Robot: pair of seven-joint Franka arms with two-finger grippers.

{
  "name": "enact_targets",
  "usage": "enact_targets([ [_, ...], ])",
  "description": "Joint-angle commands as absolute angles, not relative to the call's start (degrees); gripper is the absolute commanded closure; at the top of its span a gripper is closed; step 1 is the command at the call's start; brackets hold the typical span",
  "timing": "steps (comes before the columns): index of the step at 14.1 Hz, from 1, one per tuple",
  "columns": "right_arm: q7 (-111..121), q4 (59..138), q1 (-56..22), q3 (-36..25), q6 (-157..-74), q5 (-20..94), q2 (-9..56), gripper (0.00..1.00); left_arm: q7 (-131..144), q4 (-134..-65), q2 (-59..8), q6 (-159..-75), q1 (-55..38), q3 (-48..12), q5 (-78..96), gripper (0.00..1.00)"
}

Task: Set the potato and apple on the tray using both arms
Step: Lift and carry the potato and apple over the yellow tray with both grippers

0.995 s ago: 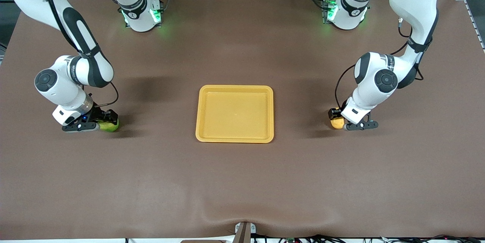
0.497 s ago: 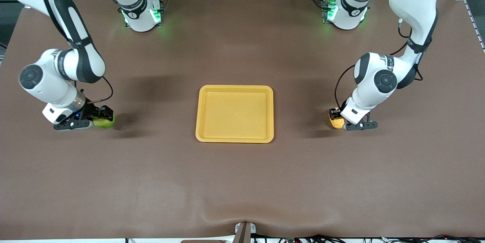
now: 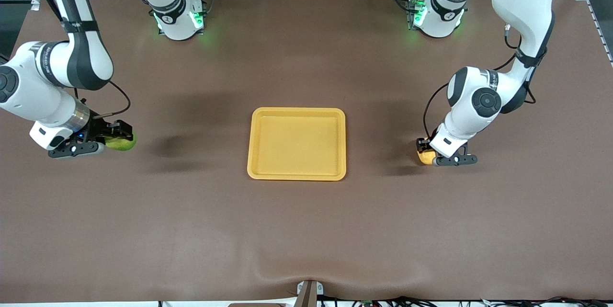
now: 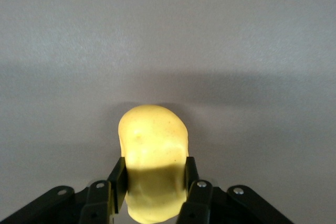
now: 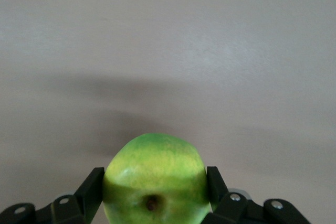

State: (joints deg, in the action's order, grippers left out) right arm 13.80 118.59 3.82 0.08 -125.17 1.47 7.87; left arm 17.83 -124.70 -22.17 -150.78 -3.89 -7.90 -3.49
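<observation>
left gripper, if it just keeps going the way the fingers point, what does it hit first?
Apart from the potato that the left gripper is already shut on, the brown table comes first, judging by the left wrist view, where only cloth lies ahead. How high the potato sits above the cloth is unclear.

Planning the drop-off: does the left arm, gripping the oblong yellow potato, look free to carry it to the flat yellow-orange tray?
Probably yes. The left gripper is shut on the oblong yellow potato, and only bare brown tablecloth lies between it and the flat yellow-orange tray.
</observation>
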Motion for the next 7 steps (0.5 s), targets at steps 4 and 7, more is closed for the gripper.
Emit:
enact_targets([
  [4, 13.01, 108.47, -3.23, 0.53, -115.14, 1.58, 7.29, 1.0, 18.28, -120.33, -20.65, -144.68, -7.29, -8.09, -4.57, 0.99],
  [7, 7.06, 107.67, -7.72, 0.44, -115.4, 1.58, 7.56, 1.0, 18.63, -116.91, -20.83, -140.99, -10.01, -8.17, -4.57, 1.0],
])
